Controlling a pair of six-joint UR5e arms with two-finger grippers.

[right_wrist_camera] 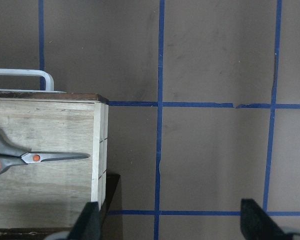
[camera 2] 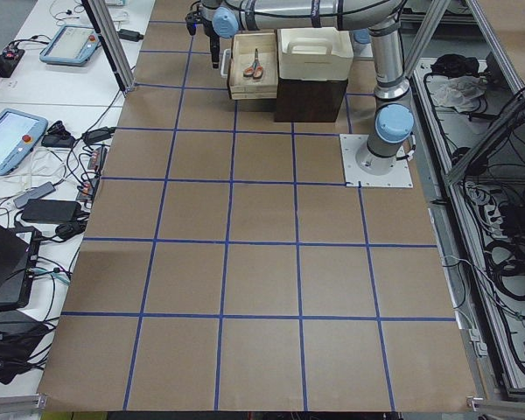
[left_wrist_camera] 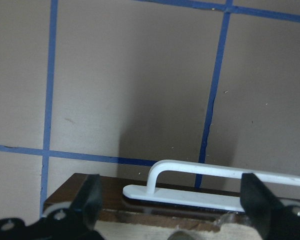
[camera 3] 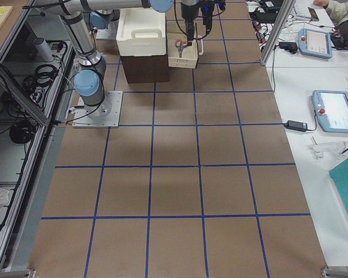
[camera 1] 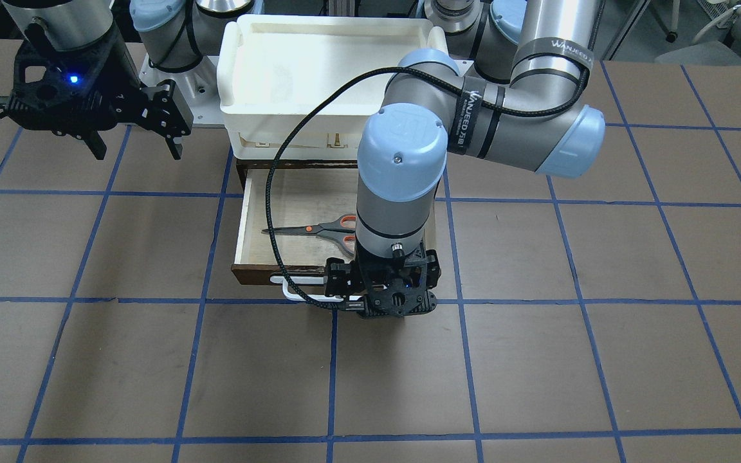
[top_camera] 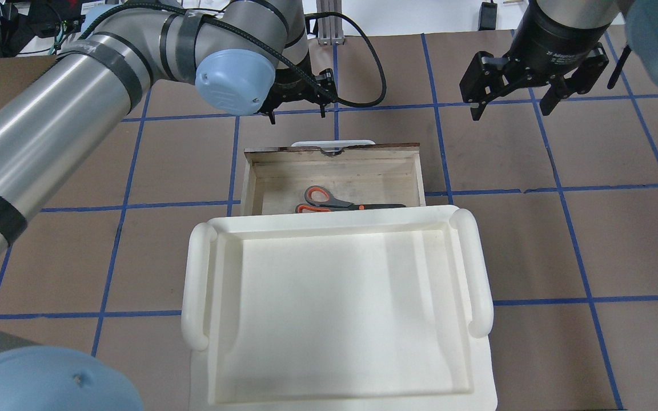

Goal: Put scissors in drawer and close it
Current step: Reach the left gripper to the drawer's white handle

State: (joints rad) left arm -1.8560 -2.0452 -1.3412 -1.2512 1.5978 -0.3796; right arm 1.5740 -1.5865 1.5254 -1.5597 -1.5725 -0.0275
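Observation:
The scissors lie flat in the open drawer, grey handles lined in orange, blades pointing toward the robot's right side. They also show in the overhead view and the right wrist view. The drawer's white bar handle sits on its dark brown front. My left gripper is open and empty, pointing down just above and in front of that handle. My right gripper is open and empty, hovering over the table beside the drawer's right side.
A large white plastic tray sits on the dark cabinet behind the drawer and overhangs the drawer's rear part. The table is brown with blue tape grid lines. The left arm's black cable loops over the drawer.

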